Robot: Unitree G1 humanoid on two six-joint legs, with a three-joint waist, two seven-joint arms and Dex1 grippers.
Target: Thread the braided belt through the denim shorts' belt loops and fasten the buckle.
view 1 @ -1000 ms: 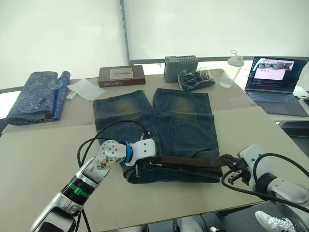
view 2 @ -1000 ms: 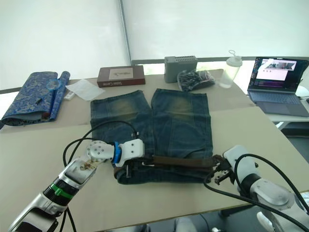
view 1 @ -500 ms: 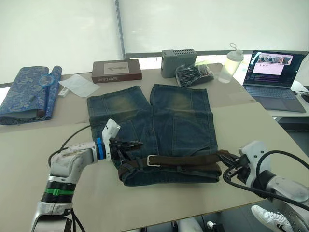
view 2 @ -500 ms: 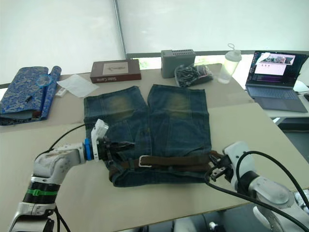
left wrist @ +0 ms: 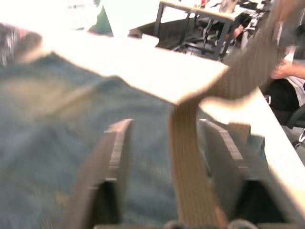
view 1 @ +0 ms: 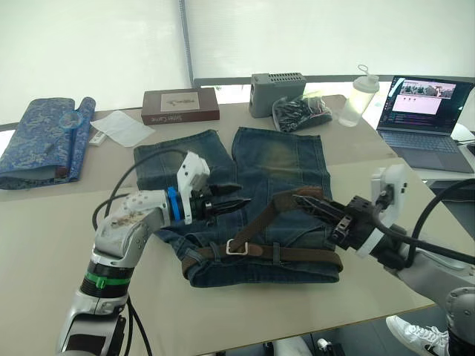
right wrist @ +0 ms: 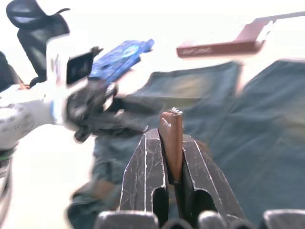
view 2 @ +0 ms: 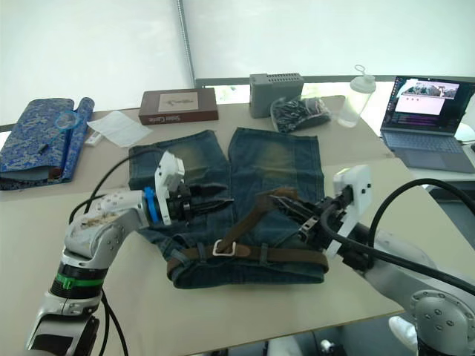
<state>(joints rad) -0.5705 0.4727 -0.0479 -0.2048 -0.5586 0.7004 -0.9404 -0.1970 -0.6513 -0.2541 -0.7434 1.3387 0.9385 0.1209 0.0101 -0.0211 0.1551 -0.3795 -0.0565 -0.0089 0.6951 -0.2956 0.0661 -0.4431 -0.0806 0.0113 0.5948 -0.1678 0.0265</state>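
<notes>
From the left eye view, the faded blue denim shorts [view 1: 245, 200] lie flat on the beige bench [view 1: 44, 245], and the dark brown braided belt [view 1: 293, 254] runs along their waistband at the near edge, with its small silver rectangular buckle [view 1: 237, 247] left of the waistband's middle. The belt's free end rises from the buckle up to the right claw [view 1: 310, 202], above the shorts' right leg. The left claw [view 1: 236, 204] hovers above the left leg, tips pointing at that raised strap. The left wrist view shows the left claw's black fingers [left wrist: 112, 157] spread wide, the strap running between them untouched. In the right wrist view the right claw [right wrist: 170, 143] is pressed together, pinching the belt tip. The threading looks done and fastening is in hand; next, the left claw likely must take hold of the raised strap.
</notes>
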